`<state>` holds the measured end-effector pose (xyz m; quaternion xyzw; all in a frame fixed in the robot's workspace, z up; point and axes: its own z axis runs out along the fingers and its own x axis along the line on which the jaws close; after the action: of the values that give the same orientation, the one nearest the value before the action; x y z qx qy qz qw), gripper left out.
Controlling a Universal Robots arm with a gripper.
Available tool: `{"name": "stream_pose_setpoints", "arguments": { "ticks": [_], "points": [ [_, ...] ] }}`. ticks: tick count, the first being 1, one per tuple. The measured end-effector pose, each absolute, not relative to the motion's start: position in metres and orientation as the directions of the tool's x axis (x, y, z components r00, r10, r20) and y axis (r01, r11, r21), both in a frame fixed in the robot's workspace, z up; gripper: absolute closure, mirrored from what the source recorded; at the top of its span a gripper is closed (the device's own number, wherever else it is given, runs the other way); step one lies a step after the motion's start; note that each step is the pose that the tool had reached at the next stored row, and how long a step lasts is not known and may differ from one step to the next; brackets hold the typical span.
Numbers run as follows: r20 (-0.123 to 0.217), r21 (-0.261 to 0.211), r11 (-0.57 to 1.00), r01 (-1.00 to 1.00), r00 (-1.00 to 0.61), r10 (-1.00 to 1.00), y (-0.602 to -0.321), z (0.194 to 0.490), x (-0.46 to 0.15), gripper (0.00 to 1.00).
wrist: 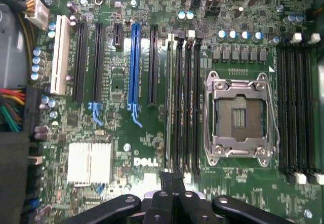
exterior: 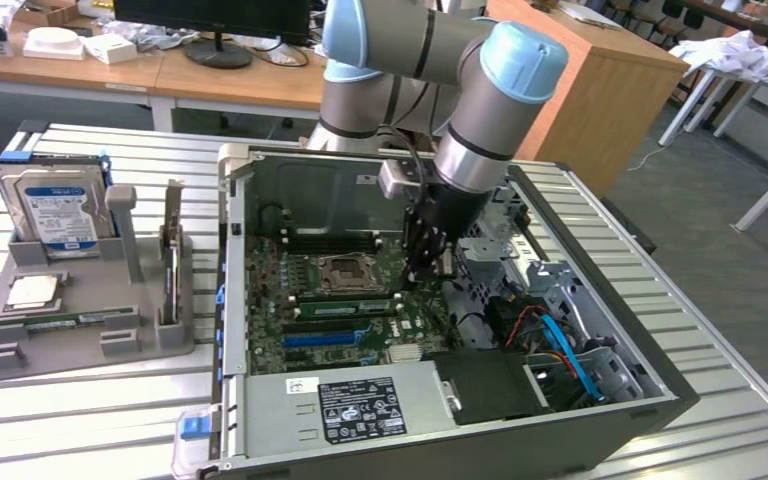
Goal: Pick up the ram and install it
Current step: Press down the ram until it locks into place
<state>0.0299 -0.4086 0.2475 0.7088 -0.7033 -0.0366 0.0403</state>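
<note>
the fingers (wrist: 172, 181) are pressed together over the ram (wrist: 168, 102), seated edge-up in its slot just ahead. it looks light, stiff, fragile; best gripped by its long edges.

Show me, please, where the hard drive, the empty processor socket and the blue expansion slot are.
hard drive (exterior: 53, 205), exterior view, on its blue-white label.
processor socket (wrist: 238, 113), wrist view, on its open middle.
blue expansion slot (wrist: 134, 64), wrist view, midway along its length.

Robotics lab: arm (exterior: 398, 60) over open PC case (exterior: 451, 330) on slatted bench (exterior: 91, 420), desks, monitor (exterior: 211, 15) behind.
</note>
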Motion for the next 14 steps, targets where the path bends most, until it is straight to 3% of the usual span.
{"name": "stream_pose_setpoints", "arguments": {
  "ticks": [14],
  "points": [
    [-0.006,0.109,-0.009,-0.994,0.008,-1.0,-0.409,0.263,0.05,0.9]
  ]
}}
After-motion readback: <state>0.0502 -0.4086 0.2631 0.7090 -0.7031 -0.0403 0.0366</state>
